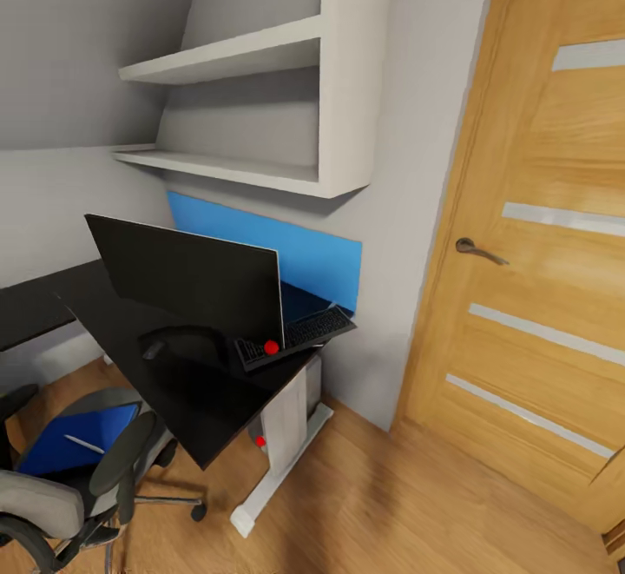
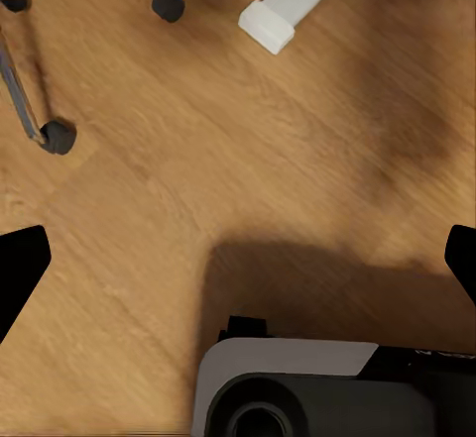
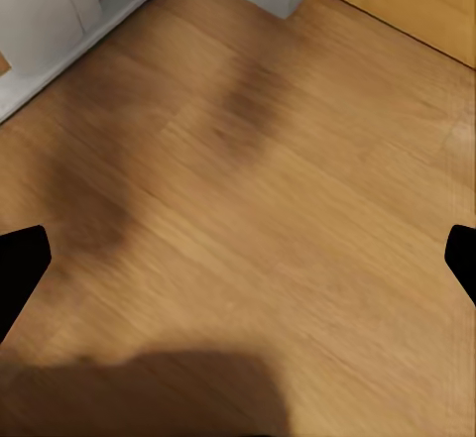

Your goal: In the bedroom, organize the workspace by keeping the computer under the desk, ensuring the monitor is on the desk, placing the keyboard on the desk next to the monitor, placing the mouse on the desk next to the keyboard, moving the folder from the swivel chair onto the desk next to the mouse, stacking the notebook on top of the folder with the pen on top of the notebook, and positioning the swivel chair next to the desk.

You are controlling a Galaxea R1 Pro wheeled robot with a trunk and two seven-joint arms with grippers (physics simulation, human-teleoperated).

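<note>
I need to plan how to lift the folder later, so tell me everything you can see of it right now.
The folder is a flat, bright blue rectangular cover, smooth and thin-looking, lying closed and roughly level on the grey seat of the swivel chair. A thin white pen rests across its top. A black armrest hides part of its near edge. It lies beside the desk, not on it.

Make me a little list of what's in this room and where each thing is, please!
monitor: standing on the desk
keyboard: on the desk, beside the monitor, at the end nearest the door
folder: blue, lying on the swivel chair
pen: white, on top of the folder
shelves: on the wall above the desk
door: wooden, closed
left fingers: apart, over bare floor
right fingers: apart, over bare floor
</note>
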